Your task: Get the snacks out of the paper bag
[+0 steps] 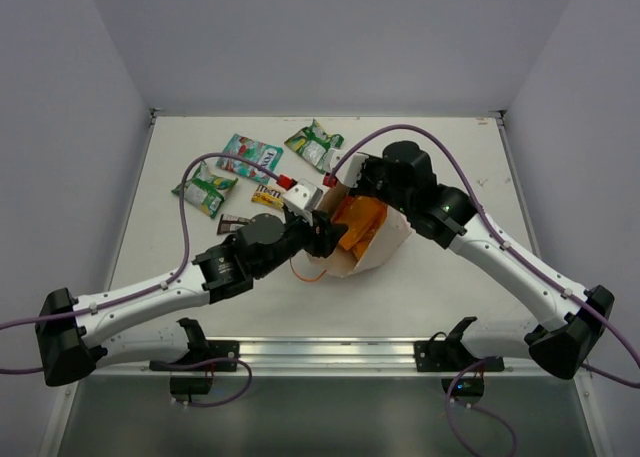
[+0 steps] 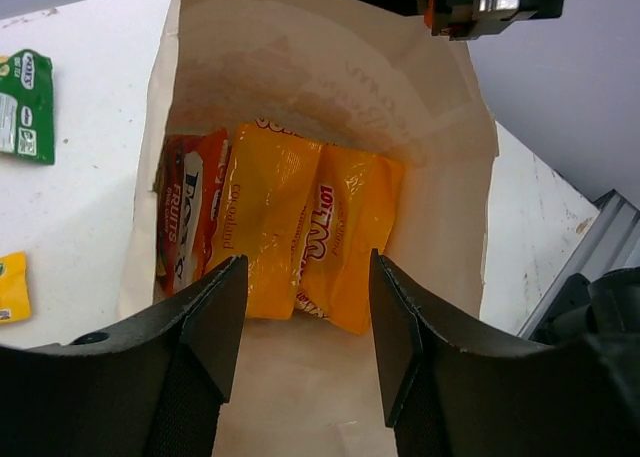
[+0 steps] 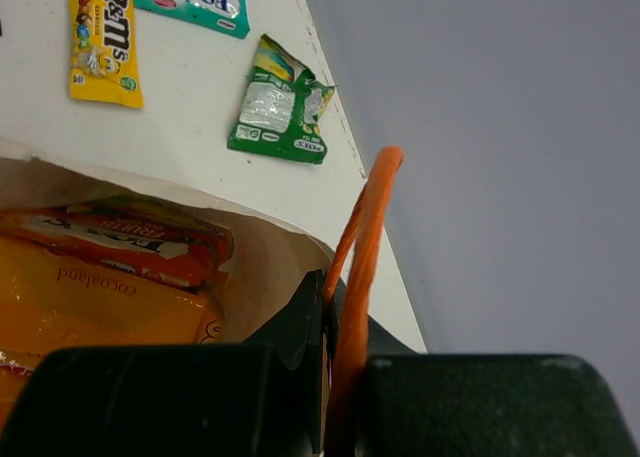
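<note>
Where the top view looks down, a teal pouch (image 1: 250, 157), two green-white pouches (image 1: 313, 145), a yellow bar (image 1: 267, 197) and a dark brown bar (image 1: 235, 223) already lie on the white table (image 1: 440, 157), left of the toppled beige paper bag (image 1: 385, 245). Left wrist view: the left gripper (image 2: 307, 277), fingers spread wide and empty, faces the bag's mouth; two orange bags (image 2: 265, 227) and an orange-red fruit pouch (image 2: 185, 212) are left inside. Right wrist view: the right gripper (image 3: 335, 322) is pinched on the bag's rim at its red-orange string handle (image 3: 365, 237).

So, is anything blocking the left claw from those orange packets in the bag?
Nothing visible does. The left gripper is open at the paper bag's mouth, with the orange packets straight ahead, uncovered.
</note>
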`<act>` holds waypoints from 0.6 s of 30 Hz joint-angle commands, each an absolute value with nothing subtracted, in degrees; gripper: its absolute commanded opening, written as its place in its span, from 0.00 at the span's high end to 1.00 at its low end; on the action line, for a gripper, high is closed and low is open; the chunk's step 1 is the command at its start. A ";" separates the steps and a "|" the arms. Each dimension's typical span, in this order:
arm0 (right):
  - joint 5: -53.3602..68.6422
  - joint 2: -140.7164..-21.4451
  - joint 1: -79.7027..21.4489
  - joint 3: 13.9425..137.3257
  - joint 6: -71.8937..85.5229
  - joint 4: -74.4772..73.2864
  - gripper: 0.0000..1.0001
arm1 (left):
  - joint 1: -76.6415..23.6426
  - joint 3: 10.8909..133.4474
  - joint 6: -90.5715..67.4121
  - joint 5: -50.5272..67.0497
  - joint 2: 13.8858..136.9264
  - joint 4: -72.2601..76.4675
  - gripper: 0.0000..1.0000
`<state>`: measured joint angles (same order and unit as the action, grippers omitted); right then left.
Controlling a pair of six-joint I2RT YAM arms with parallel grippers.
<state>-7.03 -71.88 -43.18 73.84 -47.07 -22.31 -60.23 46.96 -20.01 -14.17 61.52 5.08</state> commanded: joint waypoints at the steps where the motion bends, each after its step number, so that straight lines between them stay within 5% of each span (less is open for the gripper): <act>1: -10.81 -69.34 -44.03 77.26 -47.64 -12.21 1.00 | -60.64 46.93 -20.21 -15.46 63.80 10.46 0.44; 18: -9.49 -69.34 -43.95 76.12 -42.89 -10.37 1.00 | -62.93 48.43 -16.70 -19.35 66.44 9.84 0.47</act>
<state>-8.38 -71.88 -43.72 73.78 -42.96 -21.87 -62.87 46.78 -18.33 -19.57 63.46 8.40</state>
